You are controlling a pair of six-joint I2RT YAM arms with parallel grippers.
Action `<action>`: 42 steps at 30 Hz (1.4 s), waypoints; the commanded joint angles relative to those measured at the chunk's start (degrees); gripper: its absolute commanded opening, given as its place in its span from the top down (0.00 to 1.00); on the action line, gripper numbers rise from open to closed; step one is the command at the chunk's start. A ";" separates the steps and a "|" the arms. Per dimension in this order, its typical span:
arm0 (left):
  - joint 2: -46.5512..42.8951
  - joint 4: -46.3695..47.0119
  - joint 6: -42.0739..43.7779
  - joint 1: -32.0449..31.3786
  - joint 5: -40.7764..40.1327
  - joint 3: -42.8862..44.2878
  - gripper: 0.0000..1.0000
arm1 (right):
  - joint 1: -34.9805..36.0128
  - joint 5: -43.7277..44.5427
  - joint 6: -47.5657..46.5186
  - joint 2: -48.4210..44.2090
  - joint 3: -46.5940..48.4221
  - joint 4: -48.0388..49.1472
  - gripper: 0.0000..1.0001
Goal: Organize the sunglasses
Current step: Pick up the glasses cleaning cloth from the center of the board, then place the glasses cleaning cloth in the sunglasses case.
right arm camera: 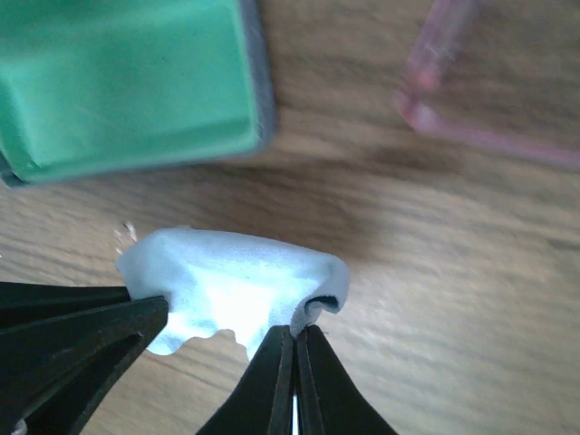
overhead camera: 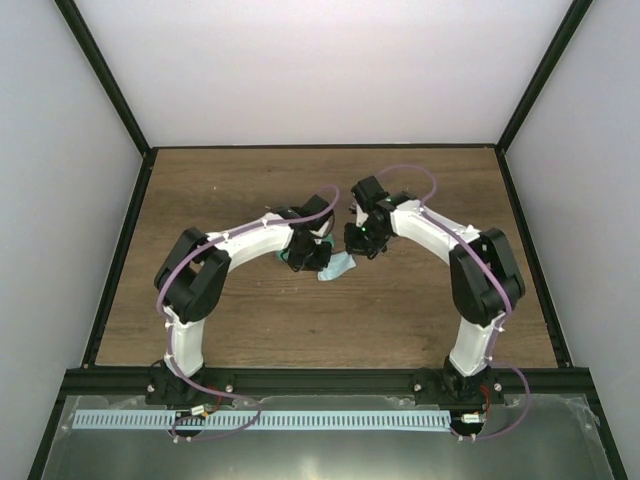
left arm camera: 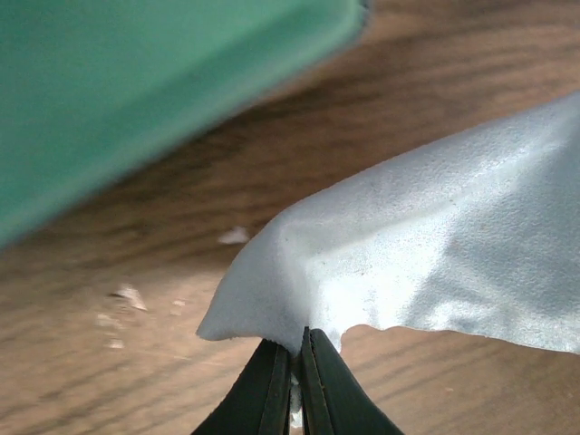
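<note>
Light-blue soft square cloth point(right arm camera: 236, 290) is pinched by the closed left gripper point(left arm camera: 297, 362) and closed right gripper point(right arm camera: 294, 358); folding seems in hand; matched arm movement is needed next.

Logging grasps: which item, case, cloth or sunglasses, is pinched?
The light-blue cloth: left end effector and right end effector both pinch it; green case and pink sunglasses lie free.

A fixed camera high behind the arms looks down over the whole bench point(overhead camera: 250, 320), while two wrist cameras, hard up against the boards, look past the left hand point(left arm camera: 299, 337) and right hand point(right arm camera: 295, 331) at the same blue cloth point(left arm camera: 435, 245) and green case point(right arm camera: 127, 82).
</note>
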 commanded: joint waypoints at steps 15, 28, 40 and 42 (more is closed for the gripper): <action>-2.08 -4.16 6.72 12.36 -1.74 3.23 0.96 | 2.97 -1.29 -2.23 21.13 28.33 -4.41 0.99; 0.63 -3.64 7.48 13.89 -1.77 5.52 0.96 | 3.02 0.47 -3.51 25.80 32.38 -4.68 0.99; 0.84 -3.84 7.75 14.30 -2.39 4.08 0.96 | 3.01 2.37 -4.28 26.45 32.49 -3.28 0.99; 0.60 -3.70 7.76 14.29 -2.57 3.36 0.96 | 3.02 2.31 -4.42 26.65 32.46 -3.02 0.99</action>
